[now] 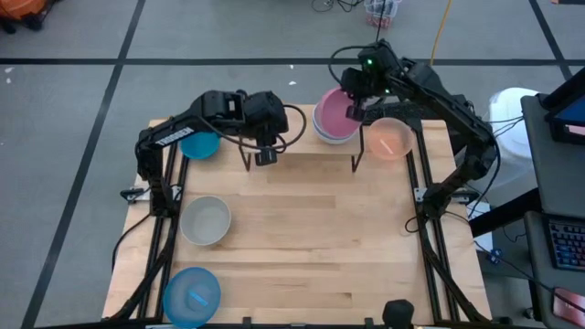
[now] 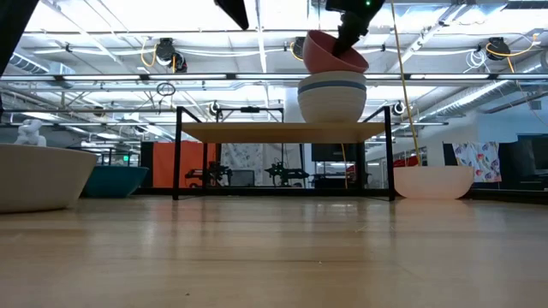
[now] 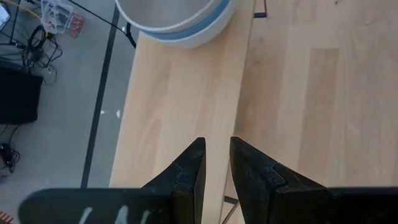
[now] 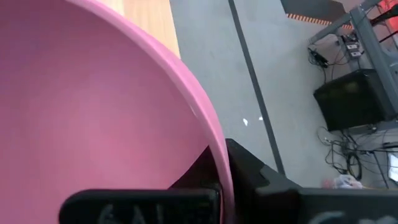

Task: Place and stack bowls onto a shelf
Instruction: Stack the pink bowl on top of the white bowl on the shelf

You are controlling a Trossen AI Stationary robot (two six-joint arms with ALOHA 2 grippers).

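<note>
A stack of nested white and light blue bowls [image 2: 332,98] stands on the right part of the shelf [image 2: 257,131] at the table's far edge. My right gripper [image 1: 353,107] holds a pink bowl [image 1: 334,114] tilted right over that stack [image 1: 322,135]. My left gripper [image 3: 217,163], open by a narrow gap, hangs over the shelf's bare left part [image 1: 265,155]. Resting on their bases on the table are a peach bowl [image 1: 390,139], a teal-blue bowl [image 1: 199,143], a grey-beige bowl [image 1: 206,220] and a light blue bowl [image 1: 192,294]. My right gripper pinches the pink bowl's rim [image 4: 219,155] on its far right side, one finger [image 4: 252,171] outside the wall and the other inside. It comes from above. The bowl [image 2: 334,53] is tilted, and its low side sits at the stack's top rim; whether they touch I cannot tell.
The shelf's thin black legs [image 1: 356,164] stand on the tabletop. Open tabletop [image 1: 311,238] lies between the shelf and the near edge. The peach bowl sits close beside the shelf's right end.
</note>
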